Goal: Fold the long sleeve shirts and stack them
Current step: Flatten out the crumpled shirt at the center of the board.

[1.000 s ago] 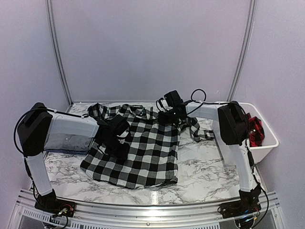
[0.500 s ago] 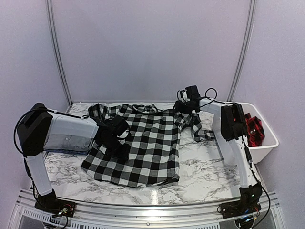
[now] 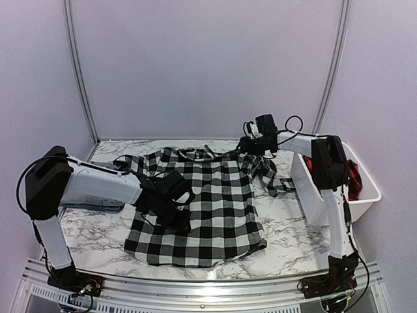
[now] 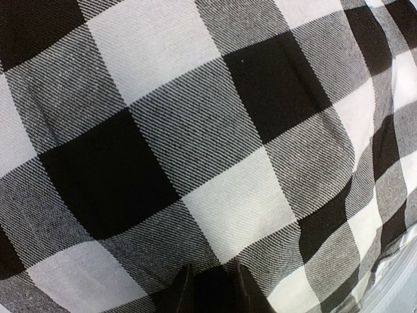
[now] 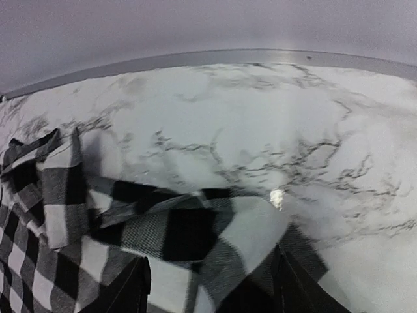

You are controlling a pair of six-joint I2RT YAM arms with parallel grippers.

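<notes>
Black-and-white checked flannel shirt (image 3: 215,202) lay spread on the marble-patterned table (image 3: 296,231), pale lilac walls (image 3: 208,65) around.
Left gripper (image 3: 172,197) clenched the shirt's cloth mid-body; right gripper (image 5: 212,272) stood released above its rumpled sleeve; a white bin (image 3: 368,195) sat at the table's right.

Most of the grey shirt (image 3: 91,206) lies hidden under the left arm (image 3: 98,186), and the right arm (image 3: 329,163) covers part of the red-and-black shirt (image 3: 354,175) in the bin (image 3: 368,190).
</notes>
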